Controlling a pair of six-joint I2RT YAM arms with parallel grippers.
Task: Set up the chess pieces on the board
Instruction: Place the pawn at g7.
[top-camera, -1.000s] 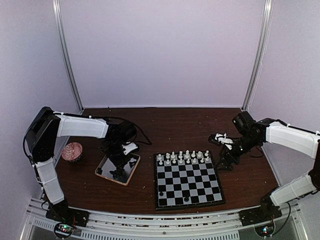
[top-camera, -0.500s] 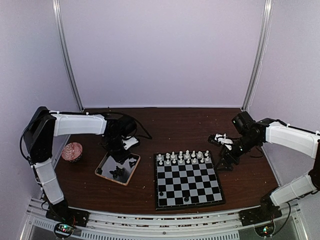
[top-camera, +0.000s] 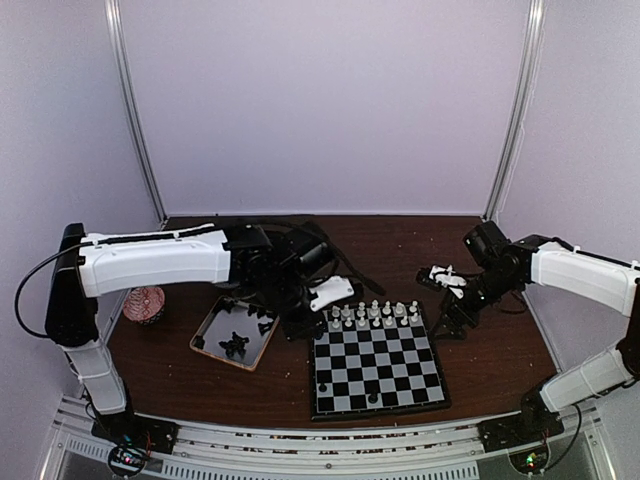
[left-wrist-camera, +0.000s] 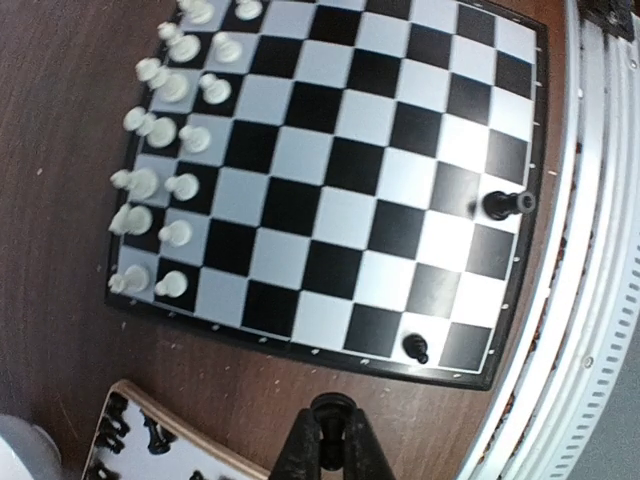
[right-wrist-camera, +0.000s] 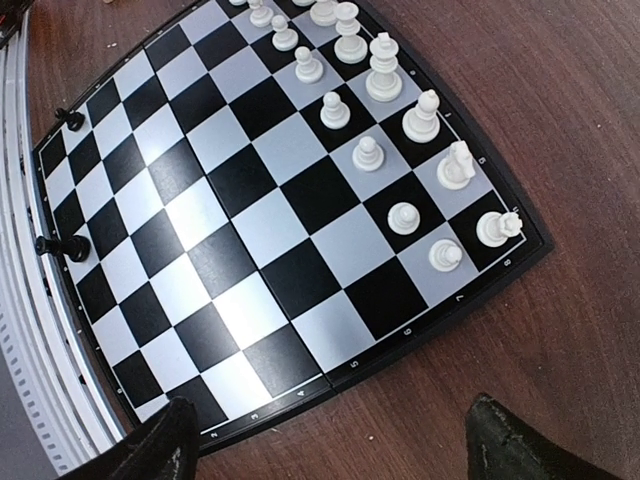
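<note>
The board (top-camera: 392, 372) lies in the middle of the table. White chess pieces (top-camera: 366, 314) fill its two far rows, and two black ones (top-camera: 323, 386) stand along its near edge. My left gripper (top-camera: 300, 326) hangs above the table just off the board's left edge. It is shut on a small black chess piece (left-wrist-camera: 335, 418). More black pieces (top-camera: 236, 345) lie in the tray (top-camera: 205, 336) to the left. My right gripper (top-camera: 450, 322) hovers by the board's right far corner, open and empty, its fingers (right-wrist-camera: 508, 446) wide apart.
A pink ribbed cup (top-camera: 147, 303) sits at the far left of the table. The wooden-rimmed tray's corner (left-wrist-camera: 150, 408) shows under the left wrist. A metal rail (top-camera: 330, 455) runs along the near table edge.
My left arm has swung right from over the tray to the board's left edge, carrying a black piece. The right arm has stayed put.
</note>
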